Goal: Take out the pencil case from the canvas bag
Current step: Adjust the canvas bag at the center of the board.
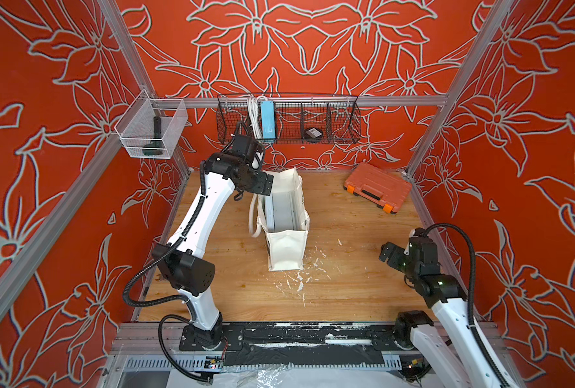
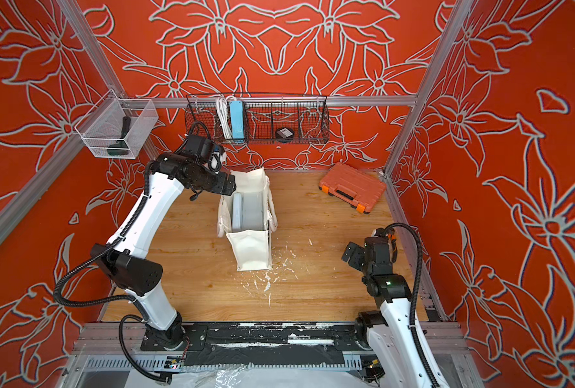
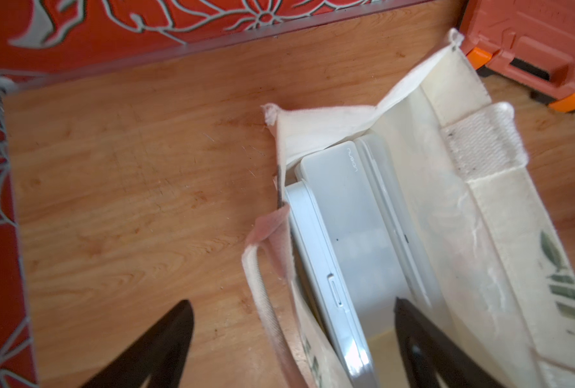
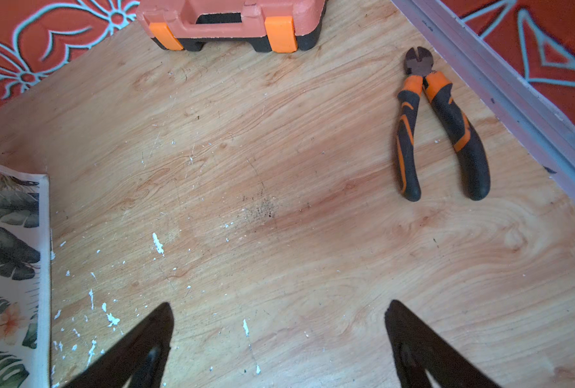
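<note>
Left jaws spread, pencil case (image 3: 346, 218) still in the bag

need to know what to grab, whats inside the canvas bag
Inside the canvas bag is a pale, frosted hard pencil case. The case and the cloth walls hide most of the bag's bottom, so anything beneath cannot be seen.

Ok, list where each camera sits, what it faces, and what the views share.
Both top views: high above the robot's base, looking down and forward at the canvas bag on the table; left arm and right arm show.
Left wrist: on the left arm, looking down into the bag at the pencil case; the open left gripper shows.
Right wrist: looking down at the table and pliers; the open right gripper shows.
Shared: both wrist views catch the bag and the orange tool case.
</note>
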